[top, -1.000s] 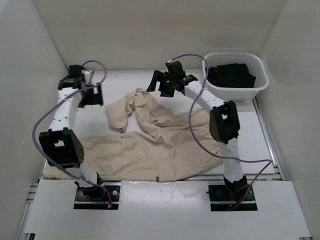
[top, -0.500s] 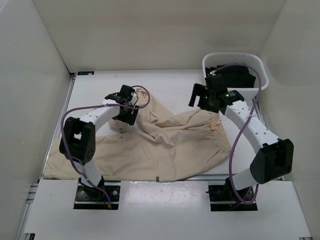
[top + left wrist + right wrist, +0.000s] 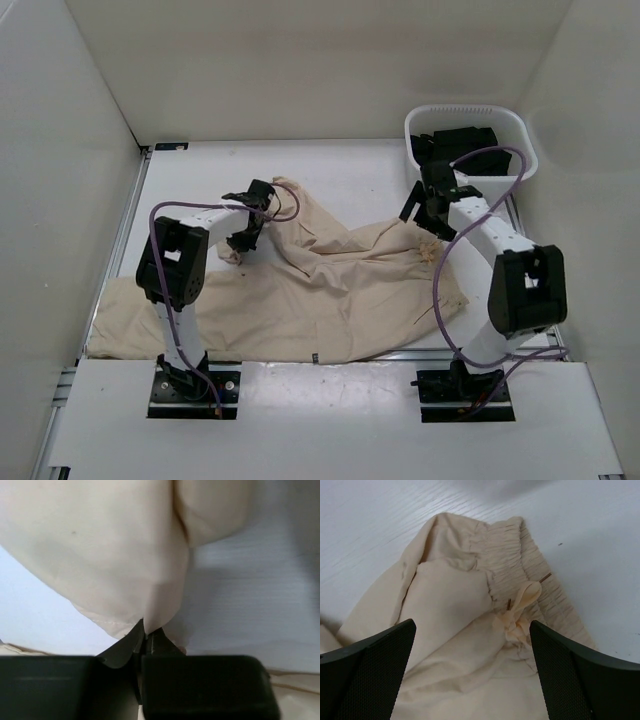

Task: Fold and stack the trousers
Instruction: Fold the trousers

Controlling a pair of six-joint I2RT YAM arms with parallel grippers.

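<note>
The beige trousers (image 3: 300, 290) lie spread and wrinkled over the white table, one leg running to the near left, the other bunched toward the middle back. My left gripper (image 3: 238, 243) is shut on the hem of that bunched leg; in the left wrist view the cloth (image 3: 125, 555) hangs from the closed fingertips (image 3: 131, 641). Over the elastic waistband (image 3: 520, 565) and its knotted drawstring (image 3: 520, 615) hovers my right gripper (image 3: 428, 222), open with nothing between its fingers (image 3: 365, 675).
A white basket (image 3: 517, 172) holding black garments (image 3: 460, 148) stands at the back right, just behind the right gripper. White walls enclose the table on three sides. The table's near edge (image 3: 330, 362) runs just past the trousers.
The left gripper swung in from the back left, dropped onto the bunched leg hem and shut on it. The right gripper moved right and down over the waistband, staying open.
</note>
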